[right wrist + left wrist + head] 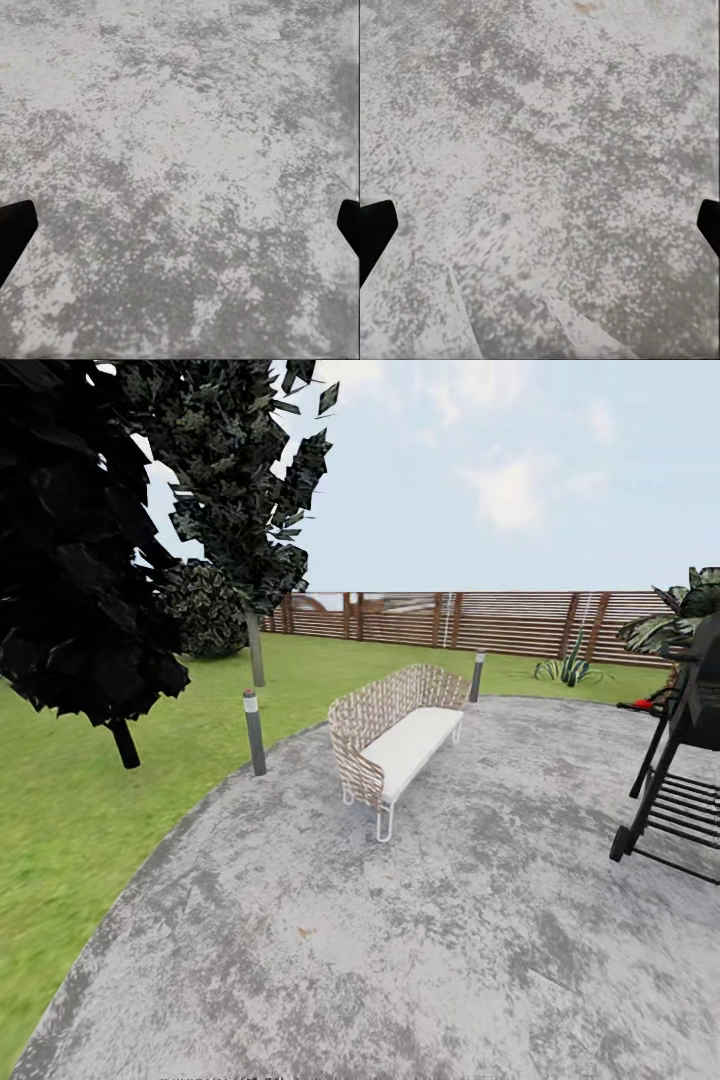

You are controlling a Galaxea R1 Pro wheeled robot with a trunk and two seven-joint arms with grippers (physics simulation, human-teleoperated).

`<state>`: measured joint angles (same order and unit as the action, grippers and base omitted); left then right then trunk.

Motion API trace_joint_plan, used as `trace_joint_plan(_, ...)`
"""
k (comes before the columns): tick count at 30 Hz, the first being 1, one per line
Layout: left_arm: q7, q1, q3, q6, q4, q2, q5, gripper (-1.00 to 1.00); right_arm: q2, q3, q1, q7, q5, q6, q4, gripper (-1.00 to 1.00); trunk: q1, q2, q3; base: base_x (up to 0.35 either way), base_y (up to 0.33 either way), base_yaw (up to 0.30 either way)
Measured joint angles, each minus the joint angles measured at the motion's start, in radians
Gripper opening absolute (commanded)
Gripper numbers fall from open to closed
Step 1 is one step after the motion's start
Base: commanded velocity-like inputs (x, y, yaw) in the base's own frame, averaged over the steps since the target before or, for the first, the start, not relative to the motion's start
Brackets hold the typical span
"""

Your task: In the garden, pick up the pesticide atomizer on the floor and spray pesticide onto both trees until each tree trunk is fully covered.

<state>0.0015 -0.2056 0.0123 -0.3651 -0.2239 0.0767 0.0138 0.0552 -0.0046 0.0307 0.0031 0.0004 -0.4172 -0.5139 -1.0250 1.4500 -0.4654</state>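
Note:
I am standing on a grey speckled paved patch (400,940) in the garden, with green lawn (90,800) to the left and a brown slat fence (500,622) at the back. The pesticide atomizer is out of view, but both trees and their trunks are in view. In the left wrist view my left gripper (540,225) hangs open over the paving, its dark fingertips (373,232) far apart with nothing between them. My right gripper (180,225) is likewise open above bare paving.
A wicker bench (400,735) with a white seat stands mid-patio. A black grill cart (685,760) is at the right edge. Two short bollard lamps (254,732) mark the paving's rim. Black-foliaged narrow trees (70,560) rise at left. A spiky plant (570,668) grows by the fence.

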Motion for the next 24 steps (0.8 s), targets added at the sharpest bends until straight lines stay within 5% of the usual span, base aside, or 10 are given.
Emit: trace_joint_plan(24, 0.000, 0.000, -0.001, 0.000, 0.000, -0.003, -0.001, 1.00, 0.000, 0.000, 0.000, 0.000, 0.003, -0.001, 0.003, 1.00, 0.000, 0.000, 0.000, -0.234, -0.170, -0.190)
